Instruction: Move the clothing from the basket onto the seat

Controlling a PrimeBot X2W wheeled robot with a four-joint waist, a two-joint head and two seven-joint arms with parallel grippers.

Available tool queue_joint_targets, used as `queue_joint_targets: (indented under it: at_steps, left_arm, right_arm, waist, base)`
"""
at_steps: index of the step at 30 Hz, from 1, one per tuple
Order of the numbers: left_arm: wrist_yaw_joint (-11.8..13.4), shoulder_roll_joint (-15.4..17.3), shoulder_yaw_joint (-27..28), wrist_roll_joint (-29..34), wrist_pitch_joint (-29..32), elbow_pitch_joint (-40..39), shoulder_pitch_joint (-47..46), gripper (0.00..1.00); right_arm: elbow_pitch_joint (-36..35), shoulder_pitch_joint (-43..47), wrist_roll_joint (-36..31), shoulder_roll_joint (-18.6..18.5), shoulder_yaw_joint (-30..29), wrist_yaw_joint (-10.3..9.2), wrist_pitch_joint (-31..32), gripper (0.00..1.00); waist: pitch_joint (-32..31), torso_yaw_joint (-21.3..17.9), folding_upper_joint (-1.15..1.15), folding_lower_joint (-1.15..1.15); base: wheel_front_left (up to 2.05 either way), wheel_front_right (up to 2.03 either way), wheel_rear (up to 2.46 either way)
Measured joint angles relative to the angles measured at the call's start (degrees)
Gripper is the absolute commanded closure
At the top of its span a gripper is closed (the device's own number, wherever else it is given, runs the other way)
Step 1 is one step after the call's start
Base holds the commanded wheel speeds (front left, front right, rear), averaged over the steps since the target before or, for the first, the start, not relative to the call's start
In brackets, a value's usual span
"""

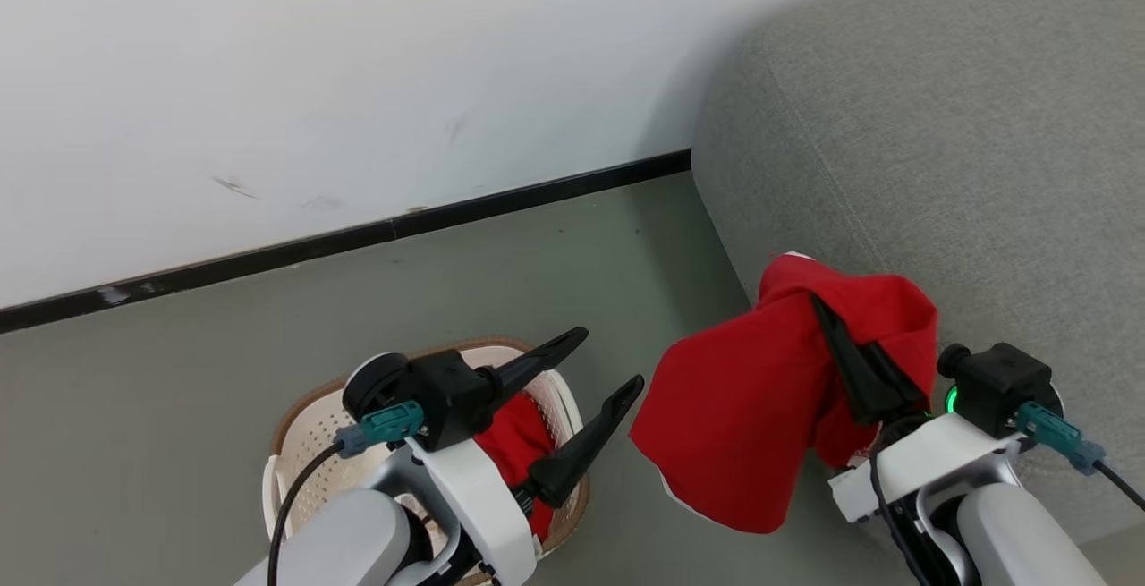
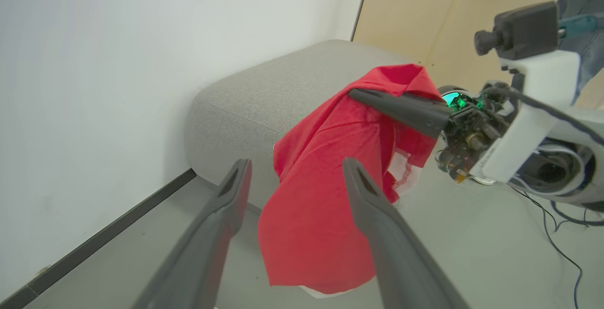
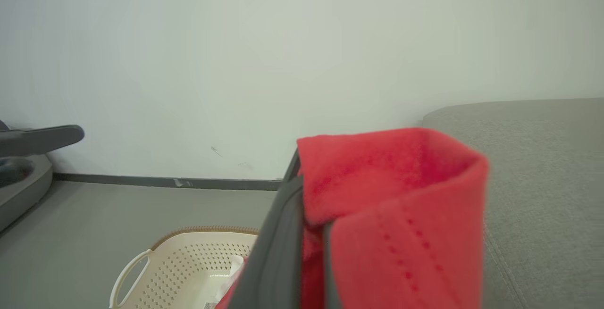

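Red fabric garment is being clamped mid-transfer by right gripper beside grey upholstered seat, awaiting release; left gripper splayed.

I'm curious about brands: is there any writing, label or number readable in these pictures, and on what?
No text can be read.
The paper label in the basket: print too small and blurred to read.
The red garment and the seat show no lettering.
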Motion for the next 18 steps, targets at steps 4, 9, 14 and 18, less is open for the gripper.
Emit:
queue_joint_targets:
  at_steps: [4, 9, 14, 18]
  left_arm:
    - [0.0, 0.08, -0.46, -0.09, -0.21, -0.43, 0.09, 0.0]
    - [0.0, 0.43, -1.11, -0.52, -0.42, -1.13, 0.37, 0.0]
    - [0.0, 1.26, -1.44, -0.53, -0.69, -1.66, 0.95, 0.0]
    - [0.0, 1.48, -1.81, -1.29, -0.79, -2.14, 1.32, 0.0]
  right_arm:
    - [-0.85, 0.91, -0.09, -0.32, -1.51, 0.0, 0.0, 1.0]
    - [-1.66, 2.41, -0.43, -0.59, -3.81, 0.0, 0.0, 1.0]
    - [-2.72, 3.75, -0.51, -0.7, -5.16, 0.0, 0.0, 1.0]
    - [-3.23, 4.56, -0.51, -0.81, -5.92, 0.0, 0.0, 1.0]
  waist:
    - [-0.09, -1.07, 0.0, 0.0]
    - [-0.24, -2.96, 0.0, 0.0]
    - [-0.41, -4.91, 0.0, 0.0]
    - [-0.61, -6.45, 0.0, 0.0]
  base:
    - [0.0, 0.0, 0.0]
    - [0.0, 0.0, 0.0]
    - [0.0, 0.0, 0.0]
    - [0.0, 0.0, 0.0]
